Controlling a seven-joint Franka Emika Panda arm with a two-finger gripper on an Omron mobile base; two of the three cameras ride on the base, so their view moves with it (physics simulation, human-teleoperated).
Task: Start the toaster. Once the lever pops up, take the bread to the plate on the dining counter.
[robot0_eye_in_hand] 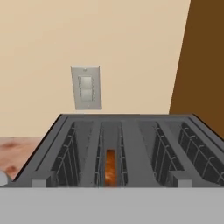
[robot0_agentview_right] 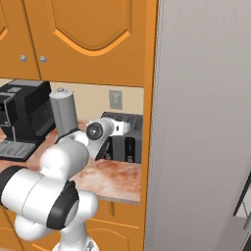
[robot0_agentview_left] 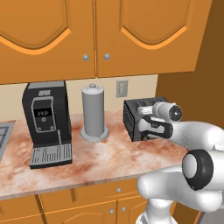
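The toaster (robot0_agentview_left: pixel 131 118) stands on the marbled worktop (robot0_agentview_left: pixel 109 153), at 3 o'clock from the grey canister (robot0_agentview_left: pixel 94 113). The gripper (robot0_agentview_left: pixel 142 110) hovers in front of the toaster, jaws fully spread, holding nothing. In the hand view, the bread (robot0_eye_in_hand: pixel 110 168) sits deep in the second slot from the left.

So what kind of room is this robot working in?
A home kitchen, by the look of it: a toaster and a coffee machine stand on a marbled worktop under orange wall cabinets.
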